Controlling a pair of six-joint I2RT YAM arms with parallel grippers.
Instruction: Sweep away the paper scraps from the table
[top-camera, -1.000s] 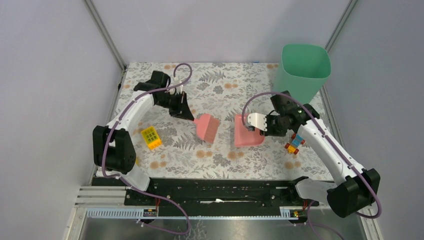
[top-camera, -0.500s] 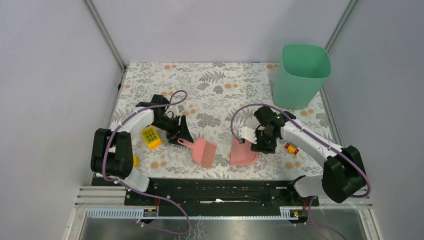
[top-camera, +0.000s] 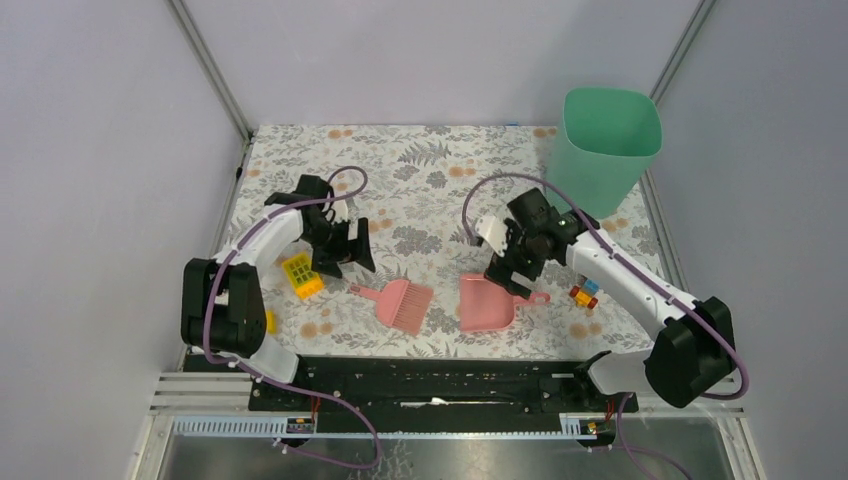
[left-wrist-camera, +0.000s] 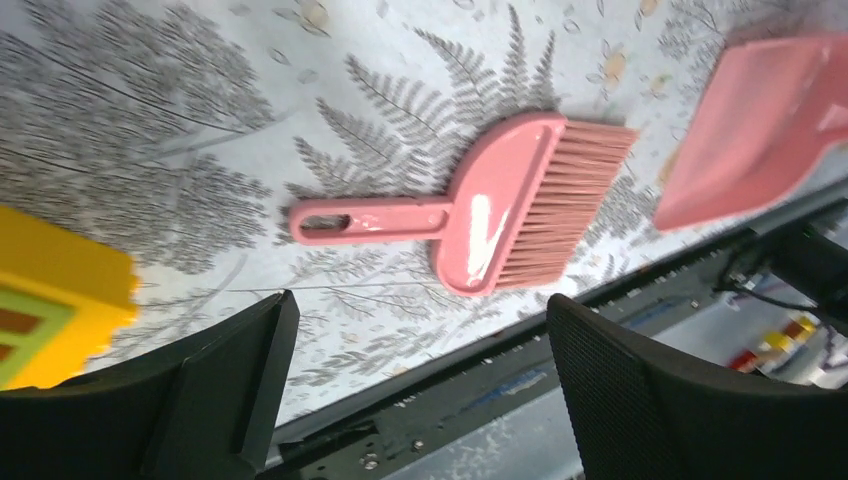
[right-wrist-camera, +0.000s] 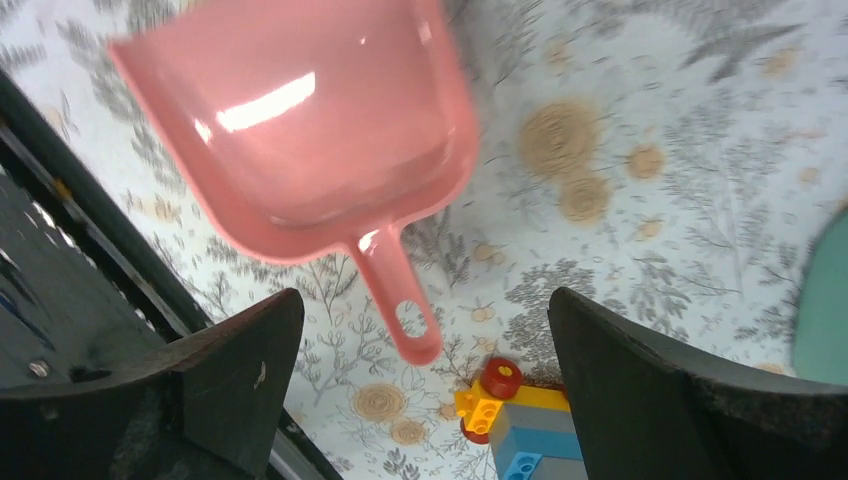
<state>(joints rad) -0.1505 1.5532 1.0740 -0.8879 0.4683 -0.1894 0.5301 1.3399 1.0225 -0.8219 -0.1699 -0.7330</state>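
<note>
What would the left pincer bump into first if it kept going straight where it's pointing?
Most likely the pink brush lying on the table. The left pincer is open and aimed about at its handle, with nothing showing in between, though depth is hard to judge.

Plain grey walls (top-camera: 420, 50), metal corner struts (top-camera: 209, 68)

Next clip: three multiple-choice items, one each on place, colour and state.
1. Where is the pink plastic hand brush? A on the black rail; B on the leaf-patterned table, left of the pink plastic dustpan; C atop a yellow brick.
2. The tall plastic bin's colour? A pink; B yellow; C green.
3. The right end effector is: A open, empty; B shut on the dustpan's handle; C unseen.
B, it lies flat beside the dustpan; C, top view; A, fingers apart, handle free.
</note>
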